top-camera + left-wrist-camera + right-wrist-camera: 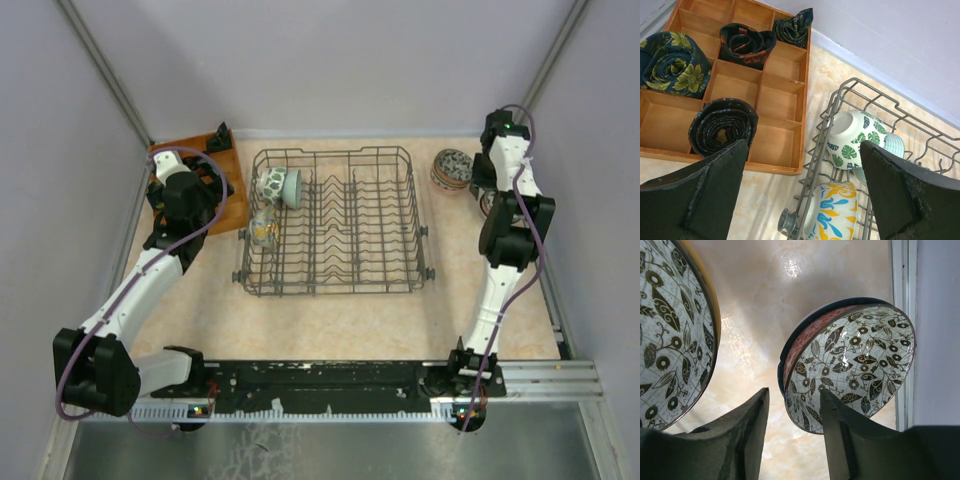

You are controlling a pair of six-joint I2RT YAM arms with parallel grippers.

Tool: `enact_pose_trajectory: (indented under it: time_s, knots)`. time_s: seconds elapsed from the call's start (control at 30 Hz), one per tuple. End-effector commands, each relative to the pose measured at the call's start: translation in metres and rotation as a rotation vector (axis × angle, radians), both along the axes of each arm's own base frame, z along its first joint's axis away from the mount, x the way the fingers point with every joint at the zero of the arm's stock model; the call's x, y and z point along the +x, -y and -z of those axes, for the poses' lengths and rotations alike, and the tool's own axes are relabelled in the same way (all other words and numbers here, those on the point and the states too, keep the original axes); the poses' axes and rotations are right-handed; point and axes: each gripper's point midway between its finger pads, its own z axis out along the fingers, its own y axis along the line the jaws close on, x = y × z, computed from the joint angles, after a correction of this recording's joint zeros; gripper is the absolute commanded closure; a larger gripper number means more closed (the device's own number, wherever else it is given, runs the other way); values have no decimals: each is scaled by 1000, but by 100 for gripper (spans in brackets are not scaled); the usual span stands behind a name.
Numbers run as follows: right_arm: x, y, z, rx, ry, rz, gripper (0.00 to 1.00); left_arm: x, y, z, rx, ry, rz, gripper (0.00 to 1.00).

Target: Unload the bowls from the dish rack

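Note:
The dark wire dish rack stands mid-table. At its left end lie a green-leaf bowl, a teal bowl and a yellow-and-blue bowl. My left gripper is wide open and empty, left of the rack above the tray. My right gripper is open at the far right. Its fingers straddle the rim of a black-floral bowl stacked on red and blue ones, without gripping. Another floral bowl sits beside it.
An orange-brown compartment tray with rolled dark cloths lies left of the rack. The enclosure walls stand close on the right and at the back. The rack's small wheel sticks out at its left side.

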Motion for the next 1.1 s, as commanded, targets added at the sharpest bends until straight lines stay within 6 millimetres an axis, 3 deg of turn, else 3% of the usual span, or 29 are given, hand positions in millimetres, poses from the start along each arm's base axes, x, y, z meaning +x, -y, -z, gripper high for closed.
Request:
enact_pose_trajectory:
  time_s: [0.0, 0.23, 0.37, 0.47, 0.53, 0.6, 0.7, 0.8, 0.87, 1.07]
  knots:
    - [14, 6, -40, -15, 129, 11, 53, -3, -5, -6, 7, 19, -14, 1]
    - [7, -4, -85, -13, 243, 13, 47, -5, -2, -5, -5, 19, -1, 1]
    - [-4, -23, -133, -62, 358, -7, 40, -6, 1, -7, -19, 26, 15, 1]
    - [-13, -51, -178, -111, 496, -47, 37, -6, 6, -10, -35, 36, 35, 1]
    - [-17, -88, -198, -93, 602, -126, 33, -6, 8, -11, -40, 42, 46, 1]
    - [-24, -144, -216, -9, 730, -263, 32, -6, 11, -11, -42, 43, 60, 1]
    - [-39, -227, -225, 253, 893, -446, 30, -7, 14, -9, -45, 36, 74, 1]
    - [-65, -304, -217, 611, 961, -585, 30, -7, 17, -7, -51, 24, 89, 1]
    - [-75, -342, -217, 724, 977, -647, 30, -8, 17, -5, -50, 18, 94, 1]
    - [-88, -437, -178, 746, 830, -793, 31, -19, 13, -5, -48, 30, 84, 1]
